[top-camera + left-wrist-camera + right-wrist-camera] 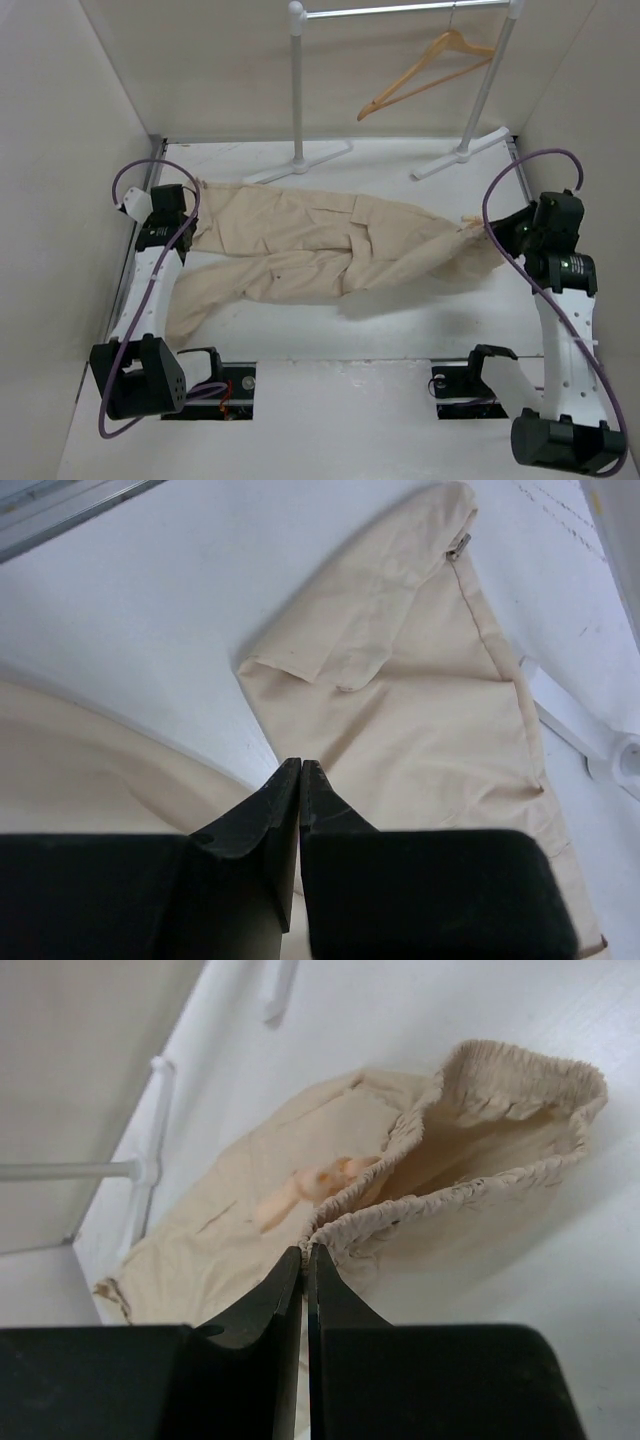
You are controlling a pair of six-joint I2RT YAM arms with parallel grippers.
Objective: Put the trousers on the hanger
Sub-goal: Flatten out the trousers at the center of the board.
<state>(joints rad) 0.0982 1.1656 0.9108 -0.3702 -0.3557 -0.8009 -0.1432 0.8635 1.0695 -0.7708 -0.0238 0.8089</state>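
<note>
The beige trousers [320,240] lie spread across the white table, legs to the left and waistband to the right. My left gripper [192,213] sits at the end of the upper leg. Seen from the left wrist, this gripper [301,765] is shut, its tips meeting in the air above the trousers [430,700]. My right gripper [487,232] is at the waist end, and in the right wrist view it [305,1252] is shut on the gathered waistband [500,1070], which gapes open beyond the tips. The wooden hanger [425,70] hangs tilted from the rail at the back right.
A white garment rack [297,90] stands at the back with two feet on the table, just behind the trousers. One rack foot [600,750] shows beside the cloth in the left wrist view. Beige walls close in the left, right and back sides.
</note>
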